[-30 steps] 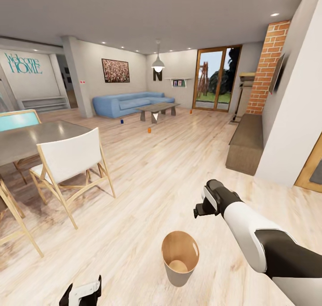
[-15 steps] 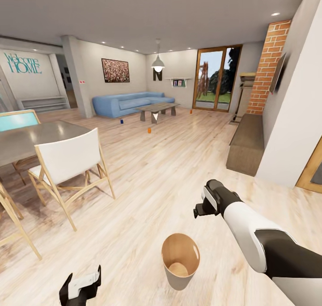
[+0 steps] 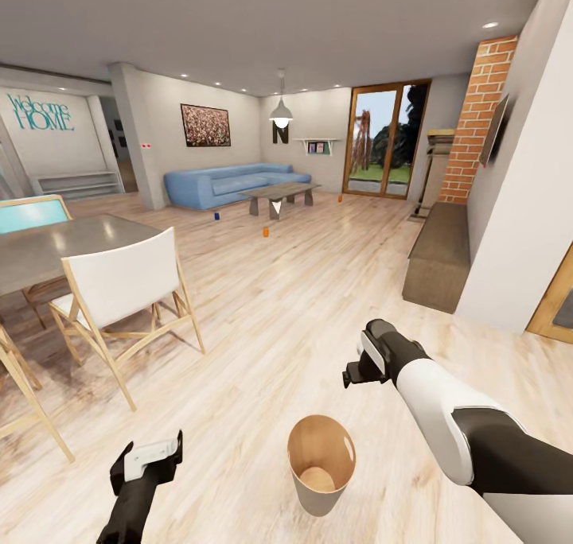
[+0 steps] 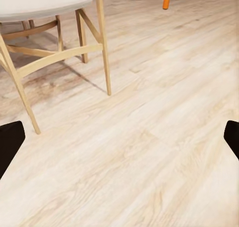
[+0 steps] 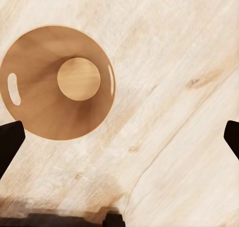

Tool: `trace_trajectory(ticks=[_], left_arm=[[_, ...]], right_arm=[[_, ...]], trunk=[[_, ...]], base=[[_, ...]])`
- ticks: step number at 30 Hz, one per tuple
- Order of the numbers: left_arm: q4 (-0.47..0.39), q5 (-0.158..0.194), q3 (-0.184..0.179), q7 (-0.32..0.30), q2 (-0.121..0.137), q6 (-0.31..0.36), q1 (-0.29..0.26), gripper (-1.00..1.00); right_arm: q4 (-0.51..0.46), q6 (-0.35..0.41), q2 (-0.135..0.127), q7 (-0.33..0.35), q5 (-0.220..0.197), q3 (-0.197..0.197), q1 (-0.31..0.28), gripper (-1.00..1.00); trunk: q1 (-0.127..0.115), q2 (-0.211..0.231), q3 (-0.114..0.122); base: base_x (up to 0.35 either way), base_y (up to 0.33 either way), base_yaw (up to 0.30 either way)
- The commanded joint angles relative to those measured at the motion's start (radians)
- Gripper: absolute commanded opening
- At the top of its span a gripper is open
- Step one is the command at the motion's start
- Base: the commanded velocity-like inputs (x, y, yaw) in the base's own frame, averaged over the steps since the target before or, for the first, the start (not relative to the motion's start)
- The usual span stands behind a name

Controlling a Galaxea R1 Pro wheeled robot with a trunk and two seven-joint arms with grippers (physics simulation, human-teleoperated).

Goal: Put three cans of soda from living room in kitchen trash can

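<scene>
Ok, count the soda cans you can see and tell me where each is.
3, all standing far off on the wood floor: the blue can in front of the sofa, an orange can before the low table, another orange can near the glass doors.

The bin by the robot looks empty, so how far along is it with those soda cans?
Nothing is done yet: the bin holds no cans. Nothing is in hand; the left gripper and right gripper are both open and empty. All is left: the two orange cans and the blue can stand on the floor near the sofa.

Right arm (image 3: 446, 417): white shell, black elbow, black wrist. Left arm (image 3: 131, 500): black, white plate near jaws.
</scene>
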Motion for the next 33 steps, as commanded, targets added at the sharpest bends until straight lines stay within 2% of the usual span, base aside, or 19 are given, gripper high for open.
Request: trace_trajectory(ticks=[1, 25, 33], left_arm=[[-0.005, 0.0, -0.001, 0.0, 0.0, 0.004, 0.0, 1.0], [-0.017, 0.002, -0.003, 0.009, -0.002, 0.021, 0.001, 1.0], [-0.014, -0.002, -0.004, 0.009, -0.002, 0.022, 0.001, 1.0]], right_arm=[[0.0, 0.0, 0.0, 0.0, 0.0, 0.0, 0.0, 1.0], [0.001, 0.0, 0.0, -0.001, 0.002, -0.003, 0.0, 1.0], [0.001, 0.0, 0.0, -0.001, 0.001, -0.003, 0.0, 1.0]], trunk=[[0.0, 0.0, 0.0], [0.0, 0.0, 0.0], [0.031, -0.056, -0.025]], base=[[0.0, 0.0, 0.0], [0.0, 0.0, 0.0], [0.0, 0.0, 0.0]])
